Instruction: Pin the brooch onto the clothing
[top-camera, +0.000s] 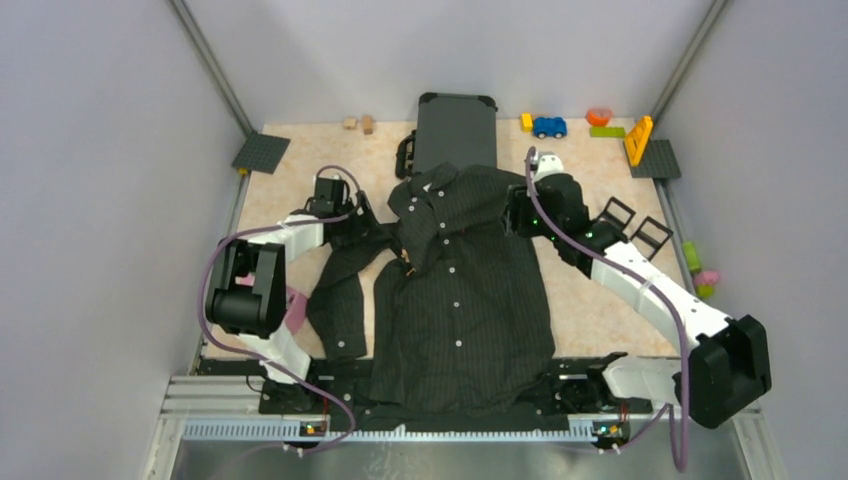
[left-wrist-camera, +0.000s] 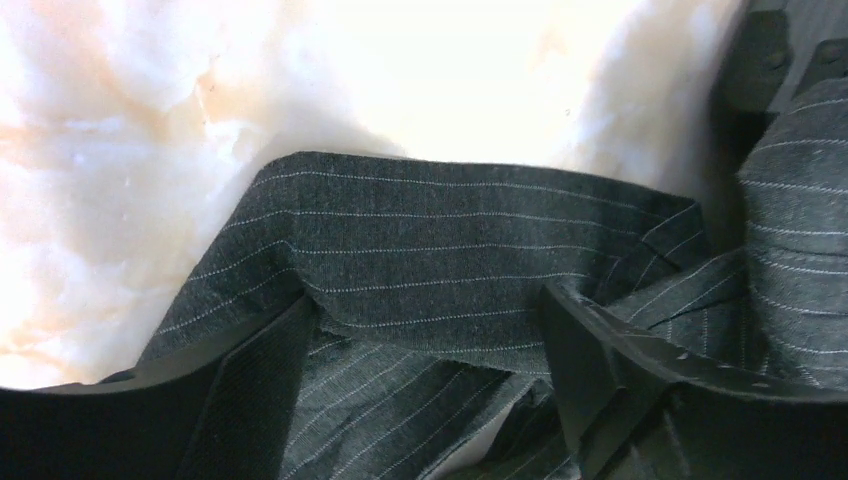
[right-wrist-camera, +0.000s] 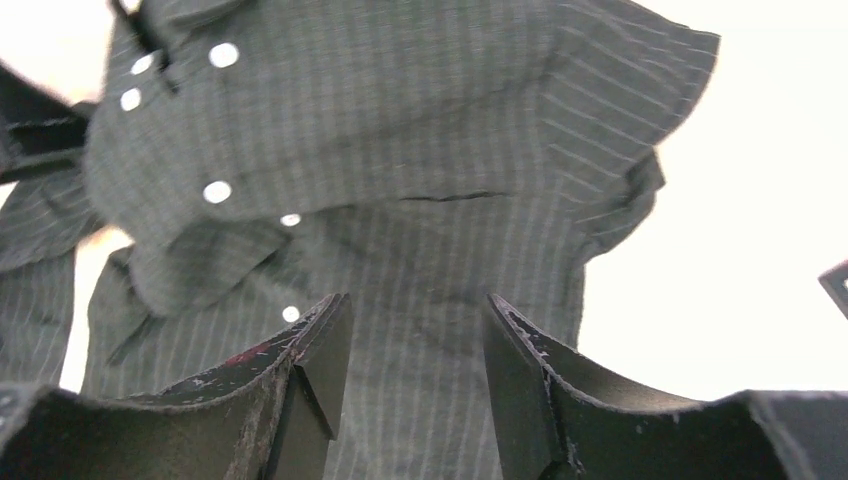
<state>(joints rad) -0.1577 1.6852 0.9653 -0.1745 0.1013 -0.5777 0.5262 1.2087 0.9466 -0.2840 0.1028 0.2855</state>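
Observation:
The black pinstriped shirt (top-camera: 460, 300) lies flat on the table, collar at the far end, white buttons down its front and a tiny red tag (top-camera: 405, 262) on the chest. My left gripper (top-camera: 362, 222) is at the shirt's left shoulder. In the left wrist view it (left-wrist-camera: 425, 330) is open, with its fingers (left-wrist-camera: 260, 380) either side of a fold of sleeve cloth (left-wrist-camera: 430, 240). My right gripper (top-camera: 512, 215) is at the shirt's right shoulder. In the right wrist view it (right-wrist-camera: 415, 330) is open and empty well above the cloth (right-wrist-camera: 400, 150). I see no brooch.
A dark grey suitcase (top-camera: 456, 130) stands behind the collar. Toys line the back edge: a blue car (top-camera: 549, 127), a yellow piece (top-camera: 638, 140), wooden blocks (top-camera: 358, 123). Dark baseplates (top-camera: 261, 153) sit at both back corners. Two black frames (top-camera: 632, 225) lie right of the shirt.

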